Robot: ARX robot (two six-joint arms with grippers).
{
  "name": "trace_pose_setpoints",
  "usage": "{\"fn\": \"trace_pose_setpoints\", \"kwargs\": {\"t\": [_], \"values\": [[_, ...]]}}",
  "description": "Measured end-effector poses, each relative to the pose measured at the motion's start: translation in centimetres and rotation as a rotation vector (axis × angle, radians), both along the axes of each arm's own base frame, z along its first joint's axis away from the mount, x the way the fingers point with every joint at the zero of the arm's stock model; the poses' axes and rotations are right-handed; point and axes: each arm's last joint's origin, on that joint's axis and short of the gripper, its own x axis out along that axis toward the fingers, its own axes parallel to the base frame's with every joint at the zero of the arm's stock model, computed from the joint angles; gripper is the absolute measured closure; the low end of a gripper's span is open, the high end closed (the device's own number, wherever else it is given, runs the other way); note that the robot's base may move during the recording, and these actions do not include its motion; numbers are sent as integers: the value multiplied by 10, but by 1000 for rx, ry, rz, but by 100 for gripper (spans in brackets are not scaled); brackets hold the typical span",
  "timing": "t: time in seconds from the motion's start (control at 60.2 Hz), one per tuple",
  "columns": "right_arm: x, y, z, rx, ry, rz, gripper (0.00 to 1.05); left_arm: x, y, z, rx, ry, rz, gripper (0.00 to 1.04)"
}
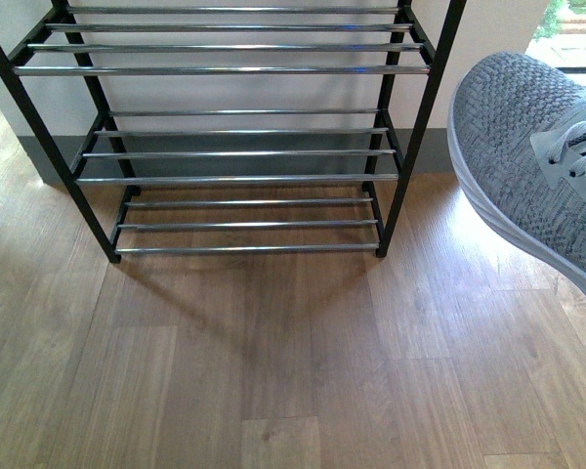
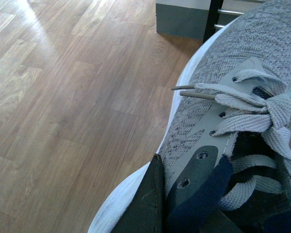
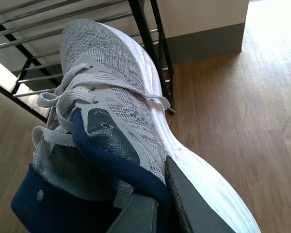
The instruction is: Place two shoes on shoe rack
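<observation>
Grey sneaker (image 3: 111, 87) pinched by its side wall in right hand (image 3: 155, 199), twin (image 2: 242, 53) likewise in left hand (image 2: 167, 213).

Wood-plank floor (image 1: 273, 391), pale wall (image 1: 244, 93), grey skirting (image 1: 244, 143).

Probably a home hallway: shoe rack (image 1: 244, 180) on wood-plank floor (image 1: 273, 371) against white wall (image 1: 244, 90).

The rack (image 1: 225, 70) has glossy chrome rods and matt black frames. The sneaker (image 1: 513, 127) is rough knit cloth, its sole smooth. The floor (image 1: 273, 371) is satin-finished wood.
</observation>
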Motion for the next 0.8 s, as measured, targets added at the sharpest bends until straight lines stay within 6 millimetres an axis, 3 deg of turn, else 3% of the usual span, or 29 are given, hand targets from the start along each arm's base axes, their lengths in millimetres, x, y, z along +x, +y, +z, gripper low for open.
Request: {"fn": "trace_pose_setpoints", "kwargs": {"t": [0.797], "values": [[0, 0, 0, 1, 1, 0, 103, 0, 0, 0, 0, 0, 0, 103]]}}
